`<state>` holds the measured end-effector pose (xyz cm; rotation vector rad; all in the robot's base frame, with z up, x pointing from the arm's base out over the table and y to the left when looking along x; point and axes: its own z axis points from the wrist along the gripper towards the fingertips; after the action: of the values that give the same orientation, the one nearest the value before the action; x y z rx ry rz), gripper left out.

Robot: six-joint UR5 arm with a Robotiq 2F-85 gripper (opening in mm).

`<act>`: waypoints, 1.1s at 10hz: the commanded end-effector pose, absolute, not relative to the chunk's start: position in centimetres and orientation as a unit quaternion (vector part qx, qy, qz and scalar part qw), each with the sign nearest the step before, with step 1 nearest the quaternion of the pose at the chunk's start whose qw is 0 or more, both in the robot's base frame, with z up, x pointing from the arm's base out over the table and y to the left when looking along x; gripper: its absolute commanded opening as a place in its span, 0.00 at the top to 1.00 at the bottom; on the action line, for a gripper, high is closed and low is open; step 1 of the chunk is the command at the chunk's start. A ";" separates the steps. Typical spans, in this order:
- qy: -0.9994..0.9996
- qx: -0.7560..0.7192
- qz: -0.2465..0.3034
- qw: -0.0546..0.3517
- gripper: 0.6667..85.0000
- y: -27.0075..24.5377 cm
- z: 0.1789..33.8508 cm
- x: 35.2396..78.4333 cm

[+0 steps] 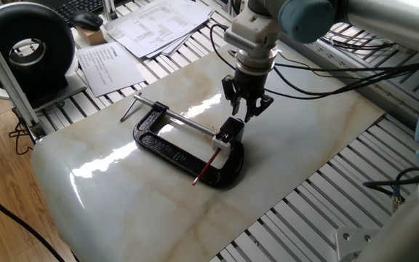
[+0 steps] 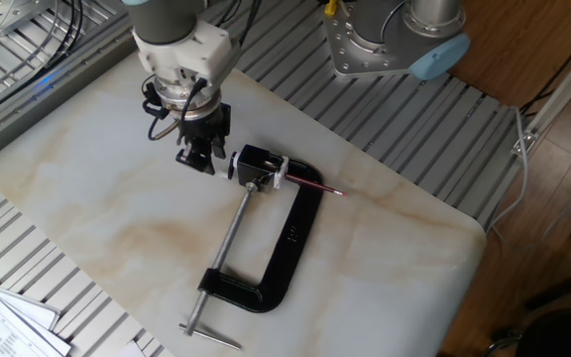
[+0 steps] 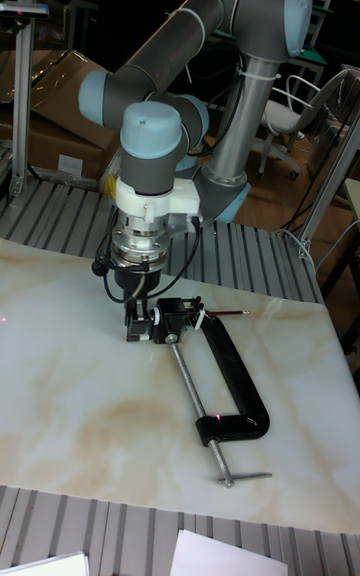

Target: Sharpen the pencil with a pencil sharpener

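Observation:
The pencil sharpener (image 1: 228, 136) is a small block with a black top and white base, held in the jaw end of a black C-clamp (image 1: 167, 148). The red pencil (image 1: 205, 169) sticks out of it, pale end pointing away over the clamp frame. My gripper (image 1: 247, 113) hangs just above and behind the sharpener, on the side away from the pencil. It is open and touches nothing. The other fixed view shows the gripper (image 2: 198, 161) left of the sharpener (image 2: 256, 163) and the pencil (image 2: 311, 184) on its right. In the tall fixed view the gripper (image 3: 142, 328), sharpener (image 3: 178, 315) and pencil (image 3: 226, 313) stand in one row.
The clamp's silver screw rod (image 2: 228, 244) runs across the marble slab (image 2: 97, 208). Papers (image 1: 151, 25) and a black round device (image 1: 29, 47) lie beyond the slab's far-left edge. The arm's base (image 2: 395, 40) stands behind the slab, and cables (image 1: 318, 69) trail near the wrist.

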<state>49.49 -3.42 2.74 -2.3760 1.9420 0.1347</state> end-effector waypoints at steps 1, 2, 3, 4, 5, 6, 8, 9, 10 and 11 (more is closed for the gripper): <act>0.636 -0.769 0.044 0.041 0.55 -2.4 2.2 49.7; 0.637 -0.769 0.043 0.040 0.55 -2.3 2.0 49.7; 0.637 -0.769 0.043 0.041 0.55 -2.1 1.9 49.7; 0.637 -0.769 0.041 0.043 0.55 -1.9 1.8 49.8; 0.637 -0.768 0.043 0.045 0.55 -1.6 1.6 49.9; 0.637 -0.768 0.043 0.046 0.55 -1.4 1.3 50.0; 0.636 -0.769 0.043 0.046 0.61 -1.3 1.2 50.1; 0.637 -0.769 0.043 0.045 0.80 -1.4 1.5 50.2; 0.638 -0.768 0.044 0.043 0.99 -1.3 1.8 50.2; 0.639 -0.767 0.049 0.040 0.99 -1.2 2.1 50.1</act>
<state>49.93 -1.57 1.58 -2.3644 1.9473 0.1314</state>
